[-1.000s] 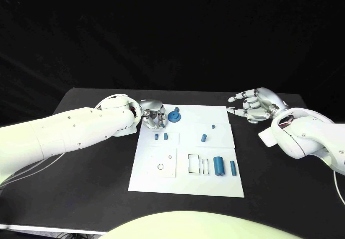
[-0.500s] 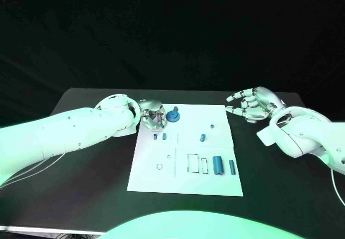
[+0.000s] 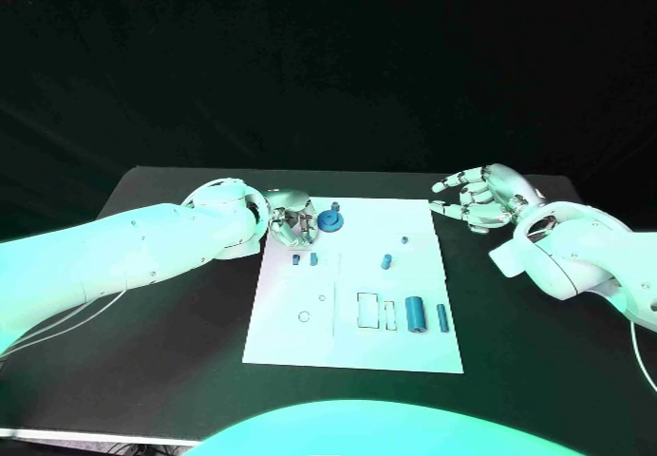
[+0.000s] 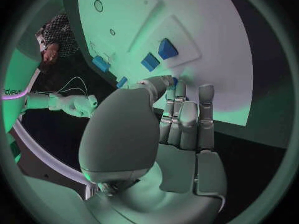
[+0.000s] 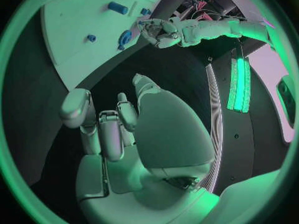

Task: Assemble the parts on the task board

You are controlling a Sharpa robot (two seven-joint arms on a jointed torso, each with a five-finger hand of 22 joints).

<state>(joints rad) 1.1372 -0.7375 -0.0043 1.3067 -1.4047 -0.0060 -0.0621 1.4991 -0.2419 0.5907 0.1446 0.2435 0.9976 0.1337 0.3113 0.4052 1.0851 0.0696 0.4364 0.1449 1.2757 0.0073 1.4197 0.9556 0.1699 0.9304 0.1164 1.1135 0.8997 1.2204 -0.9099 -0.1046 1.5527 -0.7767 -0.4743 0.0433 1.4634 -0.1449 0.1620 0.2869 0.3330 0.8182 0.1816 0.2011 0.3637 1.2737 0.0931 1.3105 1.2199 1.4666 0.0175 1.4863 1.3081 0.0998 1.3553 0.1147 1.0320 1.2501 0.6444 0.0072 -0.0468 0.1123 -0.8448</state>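
The white task board (image 3: 356,337) lies mid-table. At its far left corner stands a blue round part (image 3: 331,223) (image 5: 124,39), and my left hand (image 3: 290,220) (image 5: 159,31) pinches a small blue piece beside it; a sliver of blue (image 4: 175,80) shows between thumb and fingers. Two small blue pieces (image 3: 306,258) sit just nearer than the hand, and two more (image 3: 387,263) further right. Two blue cylinders (image 3: 415,315) lie beside outlined slots (image 3: 369,312). My right hand (image 3: 479,198) hovers off the board's far right corner, fingers apart, holding nothing.
The black table (image 3: 164,313) has bare room left and right of the board. A round hole (image 3: 304,316) marks the board's near left panel. My right forearm (image 3: 575,256) reaches in from the table's right side.
Both hands and the parts stay almost where they were; the left hand has only shifted slightly beside the blue round part.
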